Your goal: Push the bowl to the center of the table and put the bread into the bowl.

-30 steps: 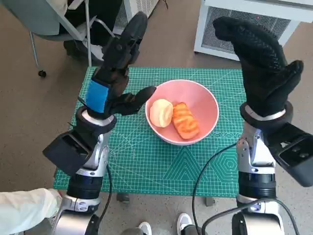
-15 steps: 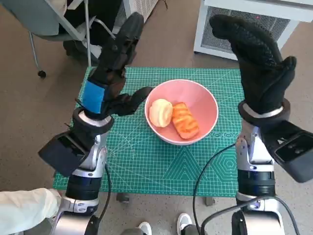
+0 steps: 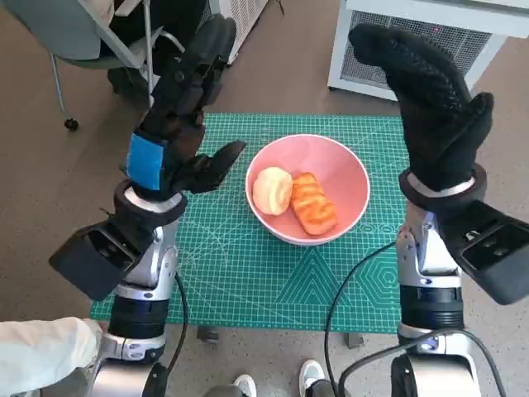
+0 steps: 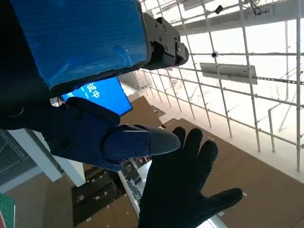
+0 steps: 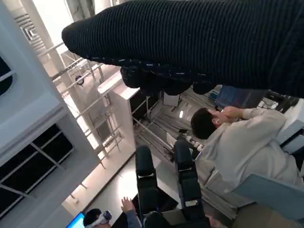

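Bowl mid-frame on the green-matted bench, bread already inside, both hands raised clear.

Left hand at left of frame, fingers spread wide and empty, one tip near the bowl's left rim but apart. Right hand at upper right, fingers apart, holding nothing, farther off. Bread's long axis running upper left to lower right, beside a pale round roll. Looks finished, judging by layout.
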Tool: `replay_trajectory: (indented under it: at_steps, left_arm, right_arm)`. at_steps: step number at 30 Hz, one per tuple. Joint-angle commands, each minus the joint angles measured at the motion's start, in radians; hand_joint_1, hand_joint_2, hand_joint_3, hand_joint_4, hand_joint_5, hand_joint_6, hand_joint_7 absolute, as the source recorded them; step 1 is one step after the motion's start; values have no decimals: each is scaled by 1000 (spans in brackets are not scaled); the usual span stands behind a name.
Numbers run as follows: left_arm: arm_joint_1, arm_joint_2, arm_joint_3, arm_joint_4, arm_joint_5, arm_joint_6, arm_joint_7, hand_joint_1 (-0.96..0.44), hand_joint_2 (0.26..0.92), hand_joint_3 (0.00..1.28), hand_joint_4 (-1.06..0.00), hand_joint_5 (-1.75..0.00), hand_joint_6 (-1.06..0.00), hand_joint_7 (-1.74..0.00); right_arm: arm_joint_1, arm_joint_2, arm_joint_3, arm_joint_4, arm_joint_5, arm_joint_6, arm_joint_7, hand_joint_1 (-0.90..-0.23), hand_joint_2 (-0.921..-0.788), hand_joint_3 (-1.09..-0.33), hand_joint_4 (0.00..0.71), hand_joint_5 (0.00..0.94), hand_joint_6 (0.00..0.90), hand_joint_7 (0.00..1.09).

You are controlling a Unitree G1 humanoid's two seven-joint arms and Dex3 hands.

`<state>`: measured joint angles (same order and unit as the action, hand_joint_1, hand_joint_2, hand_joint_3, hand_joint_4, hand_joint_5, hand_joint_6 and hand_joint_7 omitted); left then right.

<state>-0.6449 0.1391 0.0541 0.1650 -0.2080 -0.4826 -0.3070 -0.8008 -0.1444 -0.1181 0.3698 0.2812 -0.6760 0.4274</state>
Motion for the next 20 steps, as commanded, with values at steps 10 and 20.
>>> replay_trajectory:
  at_steps: [10,20]
  left_arm:
    - [18,-22,9,-69,-14,48,15,-581,921,239,-282,-27,-422,-116]
    - [21,-18,8,-85,-9,58,9,-586,921,240,-271,-13,-409,-96]
  right_arm:
    - [11,1,3,10,3,4,8,-563,-921,-721,190,137,-1,702]
    - [15,0,4,8,4,3,11,-564,-921,-720,196,126,-1,701]
